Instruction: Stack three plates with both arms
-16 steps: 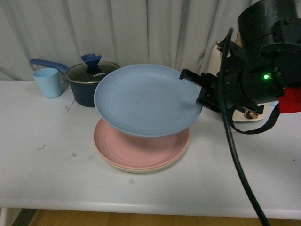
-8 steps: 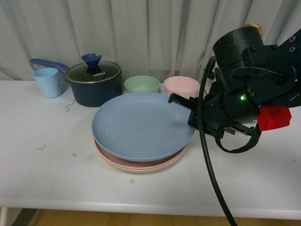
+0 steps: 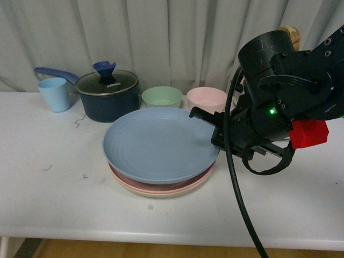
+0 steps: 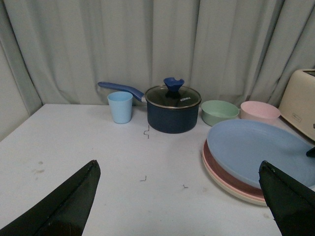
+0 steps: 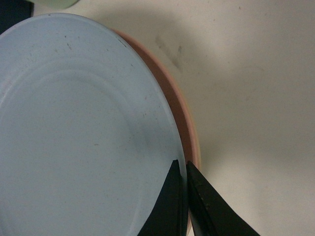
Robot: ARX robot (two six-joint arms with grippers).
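The right end effector [image 3: 207,124] releases the rim of the blue plate [image 3: 158,144], its fingers opening at the edge. The plate sits just over the pink plate [image 3: 161,186], which rests on the cream plate [image 3: 161,193] on the white surface [image 3: 54,199]. The left end effector [image 4: 179,196] hangs wide open, well apart from the stack.
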